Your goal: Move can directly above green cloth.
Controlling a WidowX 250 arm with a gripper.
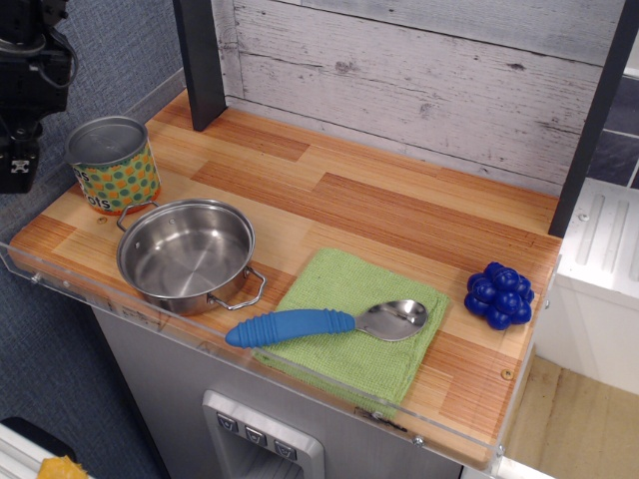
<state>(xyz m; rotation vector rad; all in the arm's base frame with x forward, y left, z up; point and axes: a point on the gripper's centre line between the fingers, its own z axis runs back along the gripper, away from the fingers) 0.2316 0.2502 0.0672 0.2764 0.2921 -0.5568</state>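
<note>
The can (112,164), with a grey lid and a yellow label with green and orange dots, stands upright at the table's far left corner, just behind the steel pot (188,256). The green cloth (351,329) lies at the front middle with a blue-handled spoon (324,322) across it. My black gripper (18,165) hangs at the left frame edge, left of the can and apart from it, holding nothing. Its jaws are partly cut off, so I cannot tell how they stand.
A blue grape-like toy (499,294) sits at the right front. A dark post (200,62) stands at the back left and another (594,115) at the right. A plank wall (419,80) backs the wooden table (379,210), with a clear lip along its front.
</note>
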